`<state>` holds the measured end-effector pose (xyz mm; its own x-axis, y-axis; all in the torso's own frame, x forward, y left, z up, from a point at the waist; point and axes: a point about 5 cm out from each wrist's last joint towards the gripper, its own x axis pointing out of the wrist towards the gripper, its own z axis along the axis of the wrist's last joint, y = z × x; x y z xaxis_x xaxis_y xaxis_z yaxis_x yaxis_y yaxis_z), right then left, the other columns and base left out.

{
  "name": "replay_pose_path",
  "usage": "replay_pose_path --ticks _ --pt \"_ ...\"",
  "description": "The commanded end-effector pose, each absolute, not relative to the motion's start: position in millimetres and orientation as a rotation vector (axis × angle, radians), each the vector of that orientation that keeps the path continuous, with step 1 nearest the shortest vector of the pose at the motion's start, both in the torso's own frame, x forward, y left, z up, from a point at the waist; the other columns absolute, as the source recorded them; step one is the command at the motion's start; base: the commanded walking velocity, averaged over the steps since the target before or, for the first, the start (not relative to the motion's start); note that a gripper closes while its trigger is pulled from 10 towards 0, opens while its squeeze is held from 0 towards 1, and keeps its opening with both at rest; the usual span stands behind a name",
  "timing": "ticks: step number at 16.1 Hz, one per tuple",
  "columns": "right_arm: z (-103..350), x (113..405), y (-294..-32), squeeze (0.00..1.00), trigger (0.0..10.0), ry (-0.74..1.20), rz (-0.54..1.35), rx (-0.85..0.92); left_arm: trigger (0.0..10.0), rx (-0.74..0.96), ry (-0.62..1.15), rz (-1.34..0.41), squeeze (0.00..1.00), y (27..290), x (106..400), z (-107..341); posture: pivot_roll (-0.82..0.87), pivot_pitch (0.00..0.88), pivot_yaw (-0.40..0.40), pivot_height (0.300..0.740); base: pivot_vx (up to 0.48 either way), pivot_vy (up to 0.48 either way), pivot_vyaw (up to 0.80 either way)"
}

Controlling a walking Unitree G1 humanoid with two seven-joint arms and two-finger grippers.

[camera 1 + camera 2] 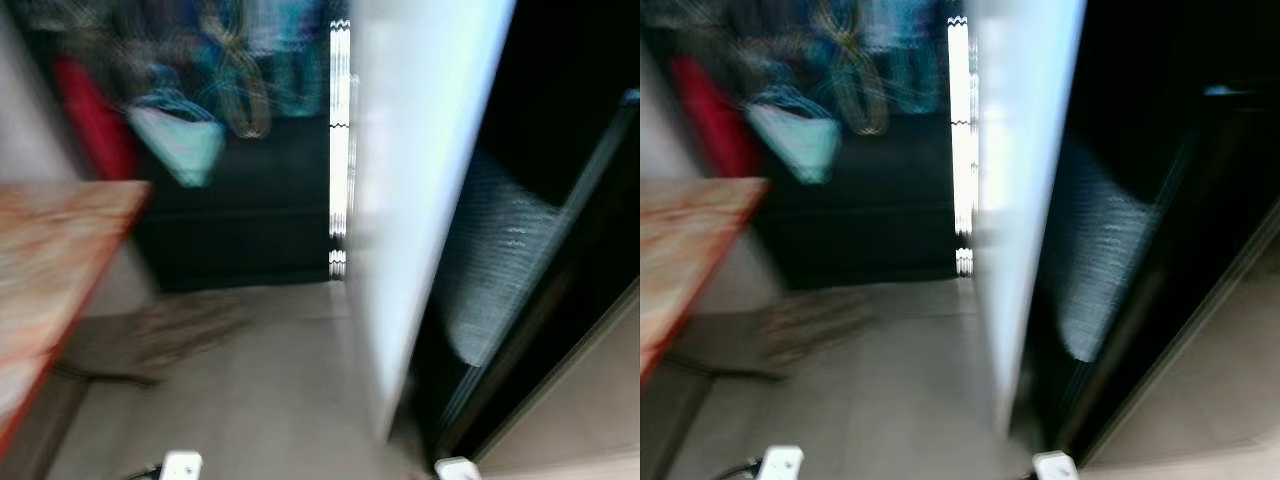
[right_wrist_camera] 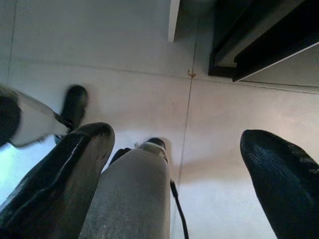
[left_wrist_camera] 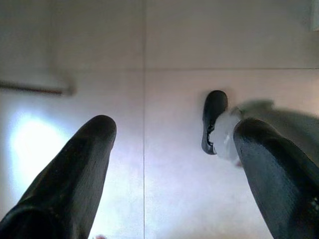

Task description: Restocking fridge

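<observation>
Head views are heavily motion-blurred. A white fridge door (image 1: 420, 200) stands open edge-on at centre frame, running from the top down to the floor (image 1: 260, 390). Right of it is the dark fridge interior (image 1: 540, 230), with one pale grey shelf or bin (image 1: 495, 270) dimly visible; its contents cannot be made out. Left of the door is a dark recess holding blurred coloured items: one red shape (image 1: 95, 115) at upper left and one pale teal bag-like shape (image 1: 180, 145) beside it. A reddish-brown table (image 1: 55, 250) fills the left edge. Two small white parts (image 1: 180, 465) show at the bottom edge, one left and one right; they are too blurred to identify.

Left gripper (image 3: 172, 169): hangs pointing down over the tiled floor, its two black fingers (image 3: 75, 174) spread wide apart, nothing between them. One black foot (image 3: 213, 119) of the robot shows on the floor beyond.

Right gripper (image 2: 177, 174): also points down, fingers (image 2: 279, 179) wide apart and holding nothing. A grey leg (image 2: 132, 194) shows between them. The door's lower corner and the fridge's dark base (image 2: 259, 40) lie at upper right.
</observation>
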<state>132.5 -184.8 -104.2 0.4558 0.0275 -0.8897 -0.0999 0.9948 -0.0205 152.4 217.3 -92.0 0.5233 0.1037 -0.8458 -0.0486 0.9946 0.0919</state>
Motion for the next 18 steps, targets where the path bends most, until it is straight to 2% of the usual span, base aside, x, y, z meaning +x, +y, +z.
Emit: replay_pose_path --ticks 1,11,18 --pt "-102.9 137.5 -180.0 0.00 10.0 1.078 0.091 -0.069 10.0 0.057 1.010 0.120 0.00 221.9 152.5 -91.1 0.02 0.000 -0.021 0.740 0.000 0.000 0.80" --pt "-102.9 134.5 -188.7 0.00 10.0 1.086 0.085 -0.082 10.0 0.006 1.002 0.168 0.00 214.2 149.1 -93.8 0.05 0.000 -0.062 0.740 0.000 0.000 0.80" --pt "-102.9 135.3 -185.8 0.00 10.0 1.085 0.090 -0.060 10.0 -0.010 0.991 0.210 0.00 217.5 149.3 -93.0 0.06 0.000 -0.051 0.740 0.000 0.000 0.80"
